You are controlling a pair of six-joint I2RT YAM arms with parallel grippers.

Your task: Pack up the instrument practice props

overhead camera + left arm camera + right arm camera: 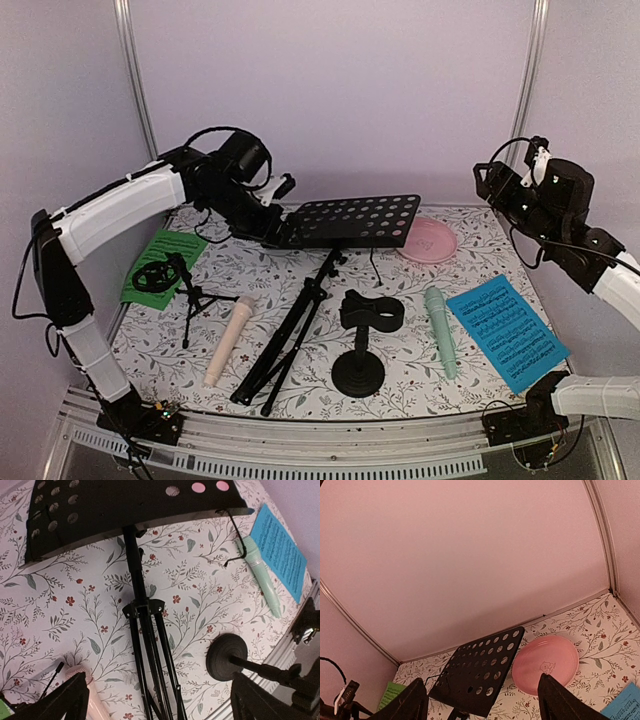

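Note:
The black perforated music stand [350,220] lies tilted on the floral table, its folded tripod legs [290,340] pointing toward me. My left gripper [272,222] hovers at the desk's left end, open; in the left wrist view its fingers [55,700] stand wide apart above the stand's legs [145,630], holding nothing. My right gripper [490,185] is raised at the right, open and empty. A beige microphone [228,345], a mint microphone [441,330], a blue page [510,330] and a green page [160,262] lie flat. One mic holder [362,340] stands on a round base; a small tripod one [185,290] sits at the left.
A round pink plate [428,240] rests at the back right, just beside the stand's desk [480,672]. Pale walls and metal frame posts [135,80] enclose the table on three sides. A rail with the arm bases [300,455] runs along the near edge.

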